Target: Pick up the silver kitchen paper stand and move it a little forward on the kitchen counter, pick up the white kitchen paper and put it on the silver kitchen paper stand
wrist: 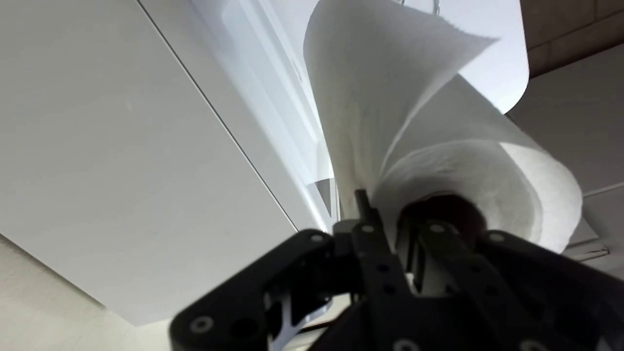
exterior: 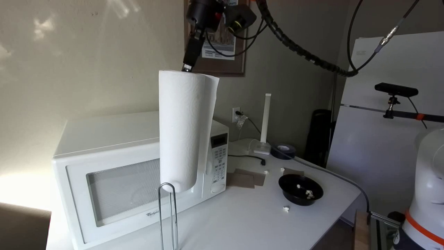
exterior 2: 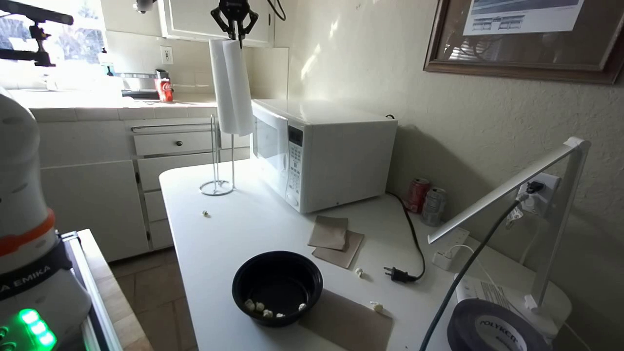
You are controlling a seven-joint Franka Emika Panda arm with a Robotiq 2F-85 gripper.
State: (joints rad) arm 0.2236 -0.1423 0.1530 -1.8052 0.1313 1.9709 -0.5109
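Observation:
The white kitchen paper (exterior: 180, 128) hangs nearly upright in the air in both exterior views (exterior 2: 235, 87). My gripper (exterior: 187, 67) is shut on its upper rim. In the wrist view (wrist: 387, 209) one finger is outside the paper (wrist: 370, 63) and one is inside the hollow core. The silver kitchen paper stand (exterior: 160, 211) stands upright on the white kitchen counter (exterior 2: 219, 234), with its round base (exterior 2: 217, 194) near the counter's far end. The roll's lower end overlaps the stand's top in both exterior views. I cannot tell whether they touch. Only a bit of wire (wrist: 436, 7) shows in the wrist view.
The white microwave (exterior 2: 348, 161) stands close beside the roll and stand. A black bowl (exterior 2: 278, 287) with popcorn, brown napkins (exterior 2: 329, 231), a power plug (exterior 2: 399, 274), a white lamp (exterior 2: 507, 187), cans (exterior 2: 433, 207) and a tape roll (exterior 2: 492, 326) are also on the counter.

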